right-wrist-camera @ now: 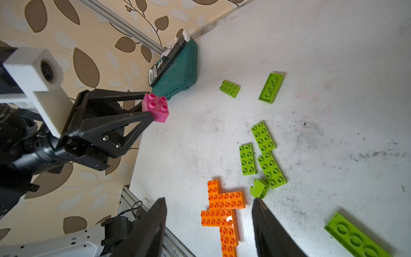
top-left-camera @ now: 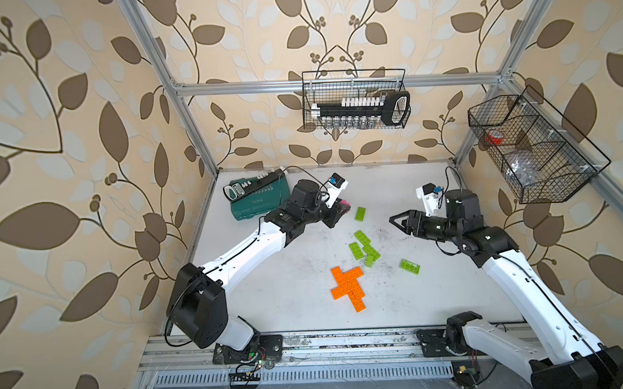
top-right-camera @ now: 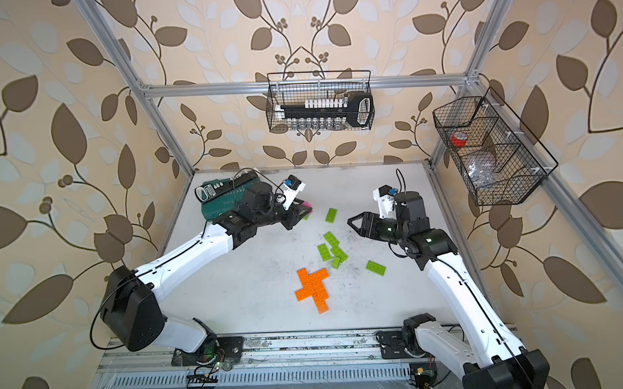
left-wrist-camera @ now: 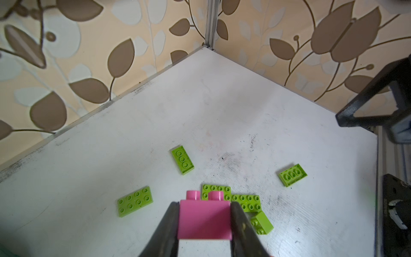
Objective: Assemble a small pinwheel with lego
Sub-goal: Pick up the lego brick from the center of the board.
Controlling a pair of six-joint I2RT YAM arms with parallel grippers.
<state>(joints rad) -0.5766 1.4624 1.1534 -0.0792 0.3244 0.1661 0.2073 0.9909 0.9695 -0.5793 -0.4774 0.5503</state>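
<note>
Pink brick [left-wrist-camera: 204,219]: small, 2x2 studs, clamped between the left hand's [right-wrist-camera: 150,106] fingers and held off the table [top-left-camera: 289,294] near the teal case [top-left-camera: 259,201] in the far left corner. Right hand [right-wrist-camera: 209,199] has its fingers apart and nothing between them; it hangs over the right side of the table.

Orange cross [top-left-camera: 348,286]: several orange 2x4s joined studs up in a pinwheel shape, lying flat toward the front middle, well clear of all edges. Green cluster [top-left-camera: 364,249] is just behind it, with one small piece tipped on its side. One green [top-left-camera: 360,214] lies alone farther back, another [top-left-camera: 410,266] off to the right with its underside up.

Bare table at front left and far right.
</note>
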